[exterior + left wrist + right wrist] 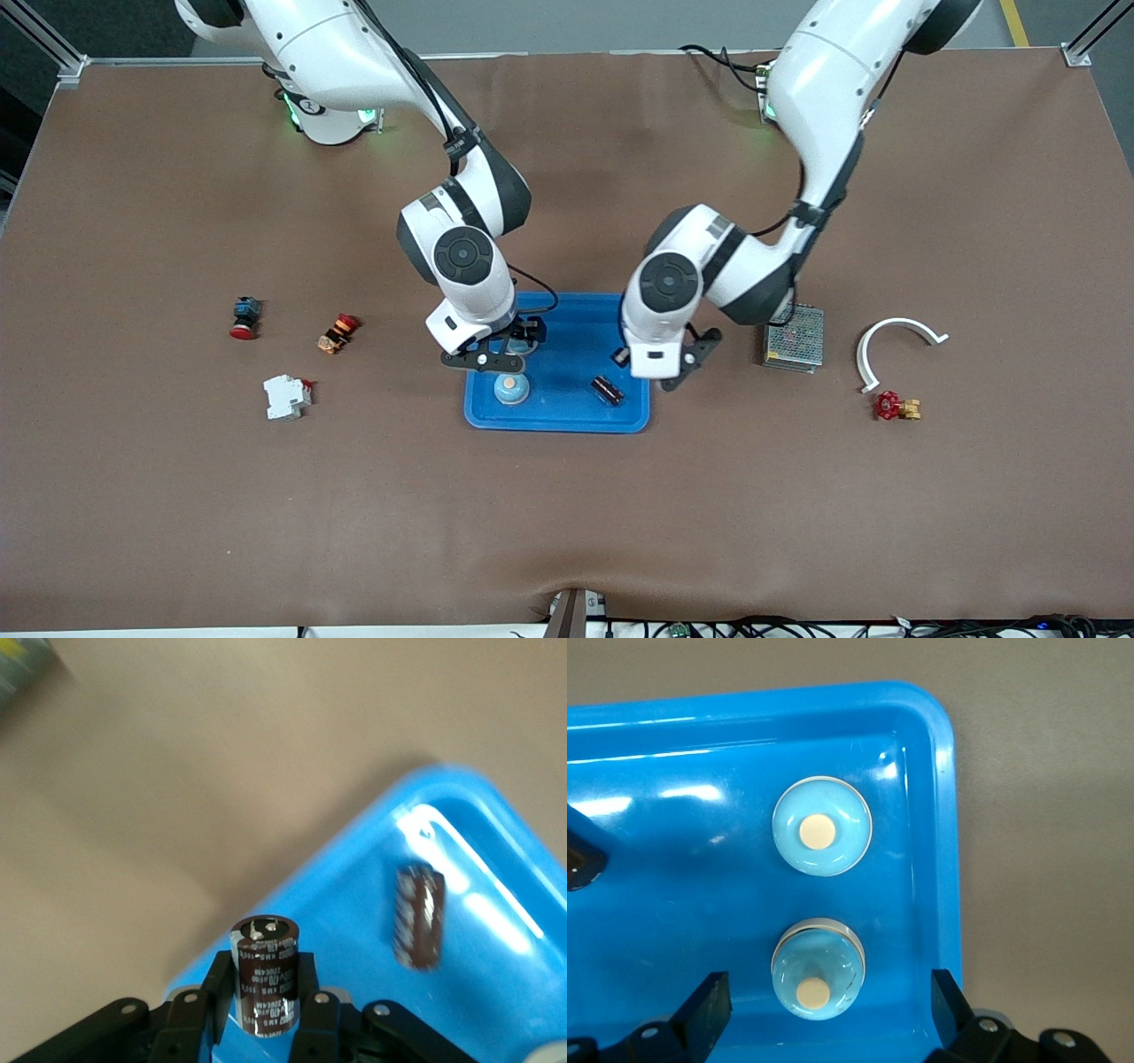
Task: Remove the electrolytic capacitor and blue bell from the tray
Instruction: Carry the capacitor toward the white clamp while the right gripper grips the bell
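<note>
A blue tray [567,416] lies mid-table. My left gripper [622,358] [263,997] hangs over the tray's edge toward the left arm's end, shut on a dark capacitor [264,961] held level. A second capacitor [608,390] [418,915] lies on its side in the tray. Two pale blue bells stand in the tray toward the right arm's end. My right gripper [509,346] [828,1001] is open just over one bell [818,970], its fingers on either side and apart from it. The other bell [512,387] [822,827] stands nearer the front camera.
Toward the right arm's end lie a red push button [245,317], an orange-red button [337,333] and a white breaker [286,396]. Toward the left arm's end are a metal power supply [794,337], a white curved bracket [895,341] and a red valve [897,406].
</note>
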Controlling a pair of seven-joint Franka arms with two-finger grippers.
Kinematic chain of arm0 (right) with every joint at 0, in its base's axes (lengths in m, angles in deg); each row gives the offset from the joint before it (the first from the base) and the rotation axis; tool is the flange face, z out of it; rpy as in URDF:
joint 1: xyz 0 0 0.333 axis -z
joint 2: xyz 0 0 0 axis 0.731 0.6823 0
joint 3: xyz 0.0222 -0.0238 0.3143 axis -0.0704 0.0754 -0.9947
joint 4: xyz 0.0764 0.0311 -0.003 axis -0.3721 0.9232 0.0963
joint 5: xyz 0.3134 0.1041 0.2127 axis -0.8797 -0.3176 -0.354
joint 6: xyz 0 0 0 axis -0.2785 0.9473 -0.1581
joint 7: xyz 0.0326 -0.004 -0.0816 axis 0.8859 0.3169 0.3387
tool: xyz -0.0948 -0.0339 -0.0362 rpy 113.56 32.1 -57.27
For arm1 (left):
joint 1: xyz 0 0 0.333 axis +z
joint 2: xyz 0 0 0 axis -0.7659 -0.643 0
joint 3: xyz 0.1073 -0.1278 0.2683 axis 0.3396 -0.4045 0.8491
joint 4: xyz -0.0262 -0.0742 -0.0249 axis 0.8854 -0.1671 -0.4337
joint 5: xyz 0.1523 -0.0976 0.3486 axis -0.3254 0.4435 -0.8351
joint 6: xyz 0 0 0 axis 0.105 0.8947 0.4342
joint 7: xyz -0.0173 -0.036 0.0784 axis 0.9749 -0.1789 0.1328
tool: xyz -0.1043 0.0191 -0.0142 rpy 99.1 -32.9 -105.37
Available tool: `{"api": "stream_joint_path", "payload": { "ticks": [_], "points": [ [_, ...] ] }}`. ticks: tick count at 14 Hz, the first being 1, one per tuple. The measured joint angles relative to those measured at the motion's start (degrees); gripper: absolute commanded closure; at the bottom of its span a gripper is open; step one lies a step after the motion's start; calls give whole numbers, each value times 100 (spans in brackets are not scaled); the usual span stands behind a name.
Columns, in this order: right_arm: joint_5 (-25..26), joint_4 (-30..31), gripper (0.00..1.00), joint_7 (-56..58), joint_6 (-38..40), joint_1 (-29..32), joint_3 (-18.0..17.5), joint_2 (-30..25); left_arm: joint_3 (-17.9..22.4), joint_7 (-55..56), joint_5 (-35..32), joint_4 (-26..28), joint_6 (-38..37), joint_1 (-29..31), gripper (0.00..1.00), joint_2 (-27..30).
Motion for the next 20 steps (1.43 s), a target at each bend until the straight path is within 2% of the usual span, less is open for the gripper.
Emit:
{"api": "stream_joint_path", "payload": {
  "ticks": [5,12,17,20],
  "points": [
    [0,116,0,113,-263,-33,-1,108,-6,-745,-8,175,-822,618,100,492],
    [0,309,0,154,-435,-152,-2,143,1,-2507,-282,1671,-886,1788,100,1542],
    [0,337,0,155,-567,-211,-3,245,-3,-2952,-503,2452,-849,2157,100,1944],
    [0,338,0,156,-606,-219,-3,312,-1,-3273,-603,3097,-425,2430,100,2231]
  ]
}}
